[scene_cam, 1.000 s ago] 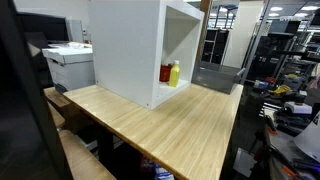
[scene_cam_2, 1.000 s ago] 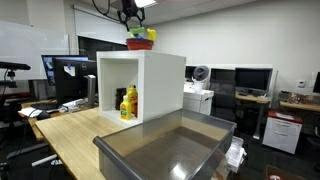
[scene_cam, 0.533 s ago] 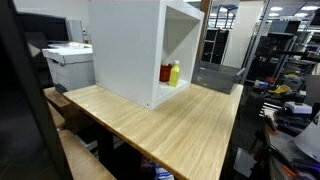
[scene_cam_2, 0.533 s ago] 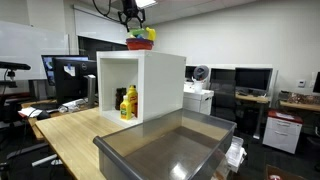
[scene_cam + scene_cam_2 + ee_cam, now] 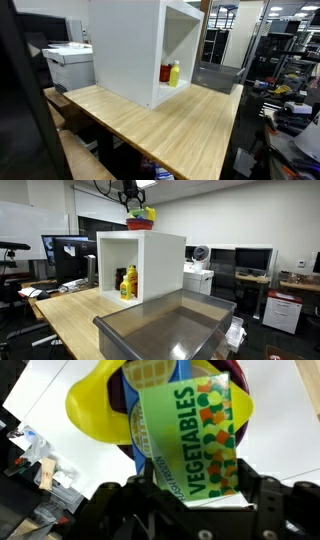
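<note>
In the wrist view a green box marked "VEGETABLES" (image 5: 195, 430) stands between the two black fingers of my gripper (image 5: 197, 486), which is shut on its lower end. Under the box lies a dark red bowl, with a yellow thing (image 5: 93, 408) and a blue box in it. The bowl rests on the white top of a cabinet (image 5: 275, 400). In an exterior view the gripper (image 5: 131, 202) hangs just above the bowl of colourful things on the cabinet (image 5: 160, 265). In an exterior view the cabinet's top is cut off.
Inside the open cabinet stand a yellow bottle (image 5: 175, 72) and a red one (image 5: 166, 73), also seen as bottles (image 5: 128, 283). A large grey bin (image 5: 170, 330) sits in the foreground. The wooden table (image 5: 170, 125) carries the cabinet; a white box (image 5: 70, 62) stands behind.
</note>
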### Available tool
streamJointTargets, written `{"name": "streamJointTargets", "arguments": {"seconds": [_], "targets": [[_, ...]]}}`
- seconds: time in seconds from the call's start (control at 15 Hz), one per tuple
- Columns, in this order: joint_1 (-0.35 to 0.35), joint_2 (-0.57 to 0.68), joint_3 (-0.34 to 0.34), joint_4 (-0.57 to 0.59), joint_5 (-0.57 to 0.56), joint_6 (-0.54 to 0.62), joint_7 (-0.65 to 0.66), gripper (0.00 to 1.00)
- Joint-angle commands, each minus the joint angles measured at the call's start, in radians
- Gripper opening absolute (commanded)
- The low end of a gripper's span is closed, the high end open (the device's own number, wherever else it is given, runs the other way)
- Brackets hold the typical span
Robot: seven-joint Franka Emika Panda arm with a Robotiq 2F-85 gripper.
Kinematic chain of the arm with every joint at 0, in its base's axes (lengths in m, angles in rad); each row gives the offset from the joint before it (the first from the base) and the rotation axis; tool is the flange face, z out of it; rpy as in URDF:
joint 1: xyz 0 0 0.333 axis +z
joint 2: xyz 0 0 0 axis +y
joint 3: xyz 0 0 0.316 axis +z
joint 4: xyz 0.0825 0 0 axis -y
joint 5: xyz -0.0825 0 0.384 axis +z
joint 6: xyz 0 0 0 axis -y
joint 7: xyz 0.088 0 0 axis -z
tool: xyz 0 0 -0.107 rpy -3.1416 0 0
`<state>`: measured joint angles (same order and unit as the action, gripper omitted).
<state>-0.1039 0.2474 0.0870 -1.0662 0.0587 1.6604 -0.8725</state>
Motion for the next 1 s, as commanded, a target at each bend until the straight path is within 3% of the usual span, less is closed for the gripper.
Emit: {"name": "streamJointTargets", "arguments": {"seconds": [0.0, 0.93], "targets": [[-0.008, 0.042, 0.005, 0.061, 0.026, -0.057, -0.026, 0.53], [0.000, 0.123, 0.005, 0.195, 0.015, -0.034, 0.003, 0.53]]}}
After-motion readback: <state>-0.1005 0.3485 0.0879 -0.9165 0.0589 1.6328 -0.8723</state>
